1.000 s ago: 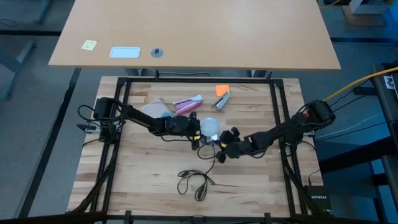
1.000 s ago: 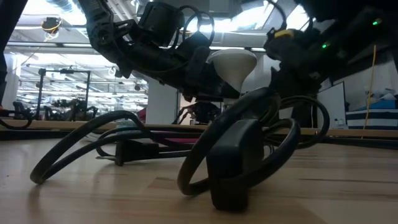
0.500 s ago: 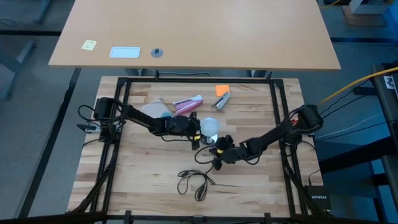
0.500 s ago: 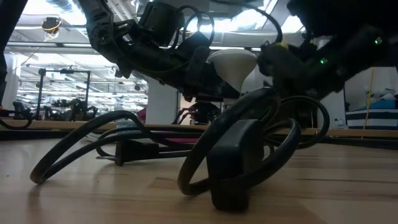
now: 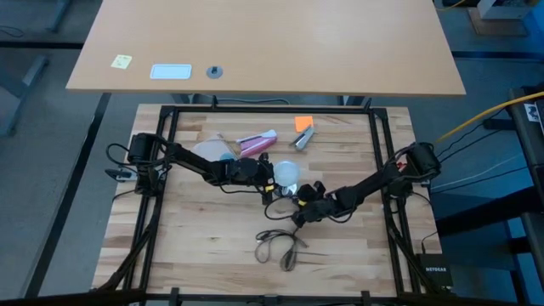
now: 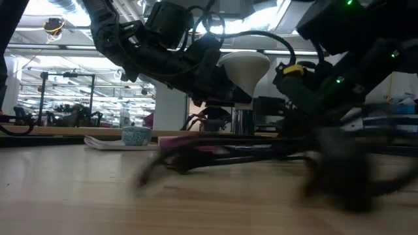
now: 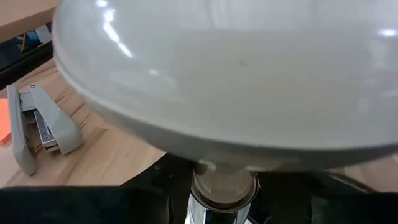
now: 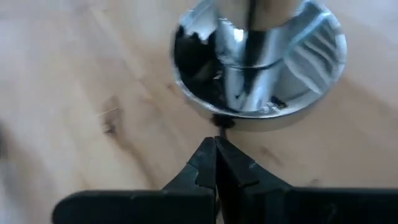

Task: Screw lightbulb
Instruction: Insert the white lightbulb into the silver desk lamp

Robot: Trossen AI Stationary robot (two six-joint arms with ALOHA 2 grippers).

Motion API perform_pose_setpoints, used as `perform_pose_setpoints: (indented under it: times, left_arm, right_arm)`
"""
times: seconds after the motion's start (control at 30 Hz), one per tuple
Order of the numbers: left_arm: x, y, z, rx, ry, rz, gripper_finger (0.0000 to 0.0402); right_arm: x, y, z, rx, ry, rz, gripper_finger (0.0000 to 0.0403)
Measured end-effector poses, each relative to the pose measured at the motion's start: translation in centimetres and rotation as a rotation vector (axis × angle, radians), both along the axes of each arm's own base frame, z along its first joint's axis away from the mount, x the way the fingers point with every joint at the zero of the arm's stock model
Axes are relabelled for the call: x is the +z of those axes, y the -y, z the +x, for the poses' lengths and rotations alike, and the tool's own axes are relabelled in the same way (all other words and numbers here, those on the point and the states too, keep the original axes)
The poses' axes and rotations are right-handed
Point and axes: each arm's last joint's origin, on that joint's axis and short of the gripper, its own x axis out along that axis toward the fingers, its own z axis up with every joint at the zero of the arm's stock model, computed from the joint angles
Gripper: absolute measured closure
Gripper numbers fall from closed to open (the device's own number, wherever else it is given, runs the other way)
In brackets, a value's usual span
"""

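Wooden table: left gripper grips the lightbulb, probably light, fragile, slippery; right gripper closed on the black cord.

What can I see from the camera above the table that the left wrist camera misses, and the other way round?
Only the high view shows the whole layout: both arms meeting mid-table, the right gripper, the coiled black cord and the pink-and-white tube. Only the left wrist view shows, close up, the lightbulb narrowing into its neck, which enters the shiny metal socket. Both show the lightbulb and the grey stapler lying on the wooden table.
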Motion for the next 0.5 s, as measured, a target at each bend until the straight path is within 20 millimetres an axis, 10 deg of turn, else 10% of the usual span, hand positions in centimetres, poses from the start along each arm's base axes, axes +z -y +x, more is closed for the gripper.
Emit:
perform_pose_setpoints:
  times: [0.5]
  left_arm:
    - [0.0, -0.1, 0.0, 0.007, -0.002, -0.003, 0.0251]
  right_arm:
    - [-0.3, 5.9, 0.2, -0.241, -0.072, -0.186, 0.0402]
